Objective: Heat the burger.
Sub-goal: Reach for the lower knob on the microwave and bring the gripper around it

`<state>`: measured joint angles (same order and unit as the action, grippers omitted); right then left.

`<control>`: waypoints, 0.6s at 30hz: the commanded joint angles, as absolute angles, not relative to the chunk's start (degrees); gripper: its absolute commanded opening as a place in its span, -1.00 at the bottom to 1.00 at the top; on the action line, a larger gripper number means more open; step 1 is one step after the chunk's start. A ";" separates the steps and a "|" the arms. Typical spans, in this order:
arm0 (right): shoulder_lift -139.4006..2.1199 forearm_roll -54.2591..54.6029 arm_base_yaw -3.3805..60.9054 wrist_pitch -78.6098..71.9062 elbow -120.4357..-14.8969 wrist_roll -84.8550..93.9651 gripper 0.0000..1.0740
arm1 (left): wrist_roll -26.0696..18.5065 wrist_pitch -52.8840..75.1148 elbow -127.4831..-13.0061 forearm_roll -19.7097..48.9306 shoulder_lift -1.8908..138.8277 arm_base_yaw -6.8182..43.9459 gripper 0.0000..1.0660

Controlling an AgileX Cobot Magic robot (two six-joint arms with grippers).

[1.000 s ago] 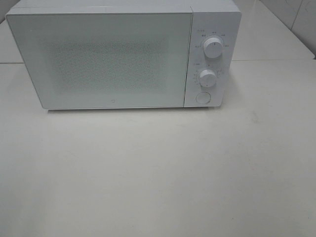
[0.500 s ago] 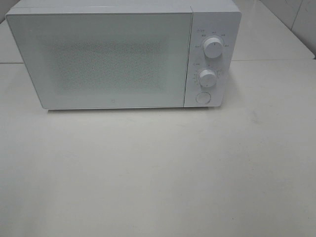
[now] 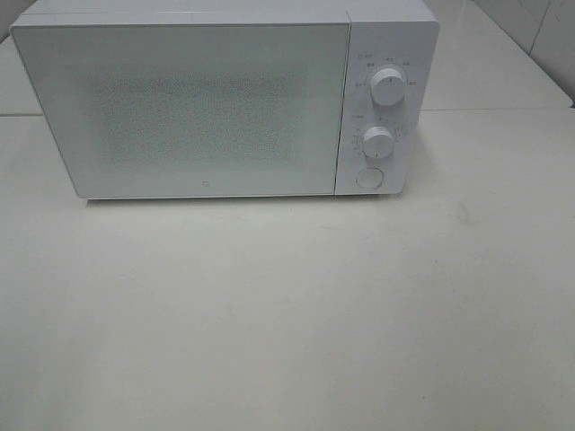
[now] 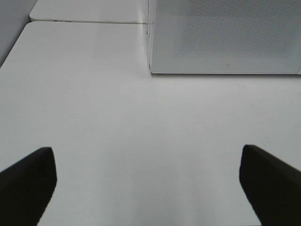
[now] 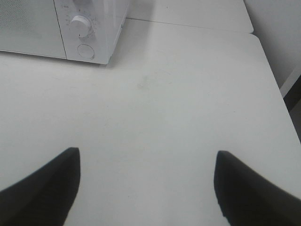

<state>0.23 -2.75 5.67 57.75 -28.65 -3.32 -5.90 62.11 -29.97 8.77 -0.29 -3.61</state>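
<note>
The burger is not showing in any view. It may be sitting behind the closed door [image 3: 189, 108] of the microwave [image 3: 386, 36], but the frosted panel is hiding the inside, so I cannot tell. I am therefore judging that the task is either just starting or nearly ending; the pictures are not deciding which.

The left gripper [image 4: 146, 153] and the right gripper [image 5: 146, 154] are hanging over the counter [image 3: 287, 314], jaws apart, holding nothing.

I am counting one microwave, two knobs [image 3: 388, 87], one button [image 3: 369, 178] and no burger.
</note>
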 commanded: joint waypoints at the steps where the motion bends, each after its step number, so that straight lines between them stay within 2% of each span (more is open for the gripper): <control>1: 1.66 -2.86 5.44 57.01 -28.53 -2.46 0.42 | -5.44 61.65 -29.79 8.71 -1.26 -3.38 0.83; 18: 1.66 -2.86 5.44 57.01 -28.53 -2.46 0.42 | -5.44 61.65 -29.79 8.71 -1.26 -3.38 0.83</control>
<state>0.23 -2.75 5.67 57.75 -28.65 -3.32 -5.84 62.11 -29.97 8.77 -0.29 -3.61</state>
